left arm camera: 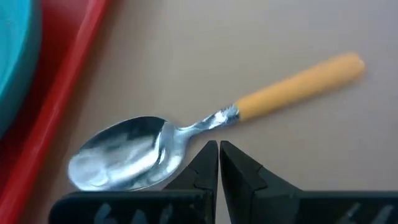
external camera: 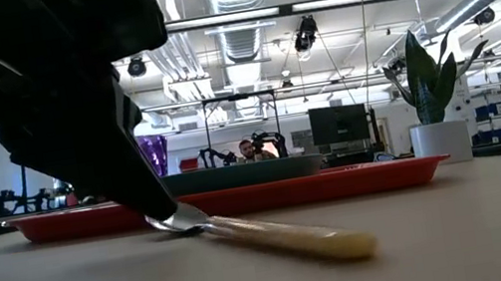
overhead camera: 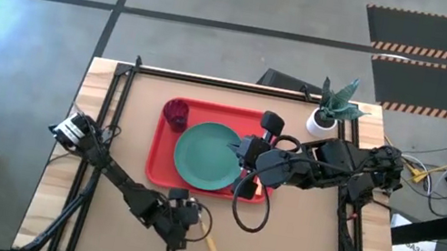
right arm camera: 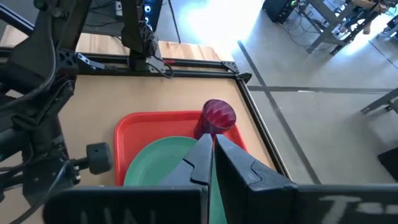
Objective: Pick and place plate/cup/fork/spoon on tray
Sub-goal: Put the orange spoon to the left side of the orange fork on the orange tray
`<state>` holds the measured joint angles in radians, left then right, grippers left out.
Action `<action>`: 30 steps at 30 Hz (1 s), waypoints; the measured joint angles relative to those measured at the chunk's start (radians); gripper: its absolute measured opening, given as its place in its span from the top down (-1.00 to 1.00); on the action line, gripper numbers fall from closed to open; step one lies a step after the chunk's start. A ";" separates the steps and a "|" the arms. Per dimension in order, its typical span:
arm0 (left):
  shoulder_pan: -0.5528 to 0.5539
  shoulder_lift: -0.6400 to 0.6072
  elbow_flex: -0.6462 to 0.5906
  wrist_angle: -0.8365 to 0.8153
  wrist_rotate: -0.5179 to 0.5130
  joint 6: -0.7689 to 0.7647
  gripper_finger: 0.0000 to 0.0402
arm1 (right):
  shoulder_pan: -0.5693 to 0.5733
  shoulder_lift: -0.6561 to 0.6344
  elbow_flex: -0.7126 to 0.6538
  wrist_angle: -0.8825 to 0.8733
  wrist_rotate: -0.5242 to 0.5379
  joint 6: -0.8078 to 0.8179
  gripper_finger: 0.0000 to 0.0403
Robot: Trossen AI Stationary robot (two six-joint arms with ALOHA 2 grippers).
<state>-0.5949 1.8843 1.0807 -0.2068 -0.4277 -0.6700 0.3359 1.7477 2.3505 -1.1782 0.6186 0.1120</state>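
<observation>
Tray: the red tray [overhead camera: 163,163] lay on the worktop [overhead camera: 294,249] and serves as the landmark for every place below.
Plate: the teal plate [overhead camera: 204,155] sat inside the tray, filling its middle.
Cup: the purple cup [overhead camera: 176,113] stood in the tray's far left corner, beside the plate.
Spoon: the spoon [left arm camera: 186,146] lay on the worktop just off the tray's near edge, bowl toward the tray, orange handle pointing away from it.
Fork: partly visible on the right part of the tray, beneath the right gripper.
Left jaws: the left gripper [left arm camera: 219,163] was down at the spoon's neck, jaws pressed together, holding nothing; the spoon's long axis ran across the tips.
Right jaws: the right gripper [right arm camera: 211,155] hung over the plate, jaws closed and empty.
Nearer arm: the left, by judgement; its jaws must open before they can straddle the neck.
</observation>
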 joint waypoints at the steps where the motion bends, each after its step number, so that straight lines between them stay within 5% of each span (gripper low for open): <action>1: 0.000 0.000 0.002 -0.009 -0.001 0.000 1.00 | 0.000 0.000 0.000 0.000 0.000 0.000 0.96; 9: -0.007 -0.033 0.012 -0.033 -0.047 -0.004 1.00 | -0.001 0.000 0.000 -0.034 -0.085 0.050 0.96; 19: -0.008 -0.230 0.125 -0.408 -0.412 -0.002 1.00 | -0.003 0.019 -0.001 -0.122 -0.129 0.150 0.96; 23: -0.008 -0.333 0.117 -0.439 -0.520 0.028 1.00 | -0.009 0.029 -0.001 -0.073 -0.133 0.163 0.95; 30: -0.008 -0.489 0.102 -0.440 -0.646 0.219 1.00 | -0.061 0.063 -0.004 -0.064 -0.299 0.272 0.95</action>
<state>-0.6029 1.3949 1.1828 -0.6473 -1.0736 -0.4514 0.2753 1.8109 2.3469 -1.2422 0.3197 0.3835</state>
